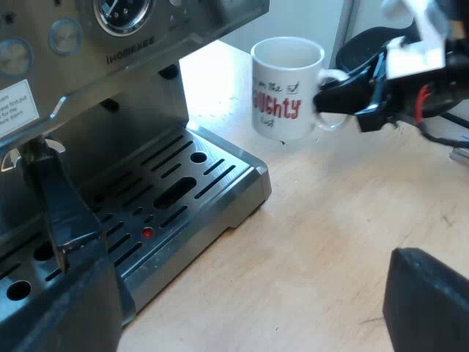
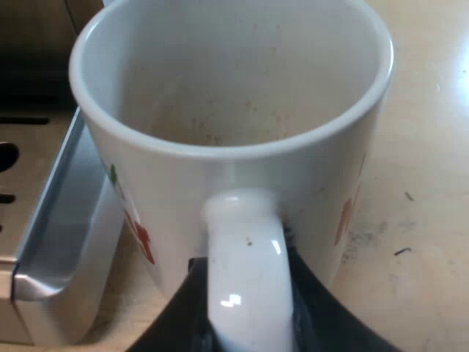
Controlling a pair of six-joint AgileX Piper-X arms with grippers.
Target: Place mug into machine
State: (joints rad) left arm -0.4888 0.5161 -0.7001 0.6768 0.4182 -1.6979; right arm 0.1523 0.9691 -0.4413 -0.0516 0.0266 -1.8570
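Note:
A white mug with red lettering stands upright on the wooden table, just off the corner of the espresso machine's drip tray. My right gripper is at its handle. In the right wrist view the mug is empty, and my right gripper is shut on the handle, a black finger on each side. Whether the base touches the table I cannot tell. My left gripper hangs open in front of the drip tray with nothing between its fingers.
The steel espresso machine rises above the slotted drip tray, with a pressure gauge on its front. A small red dot shows on the tray grid. The tray's rim lies close beside the mug. Bare wooden table spreads around.

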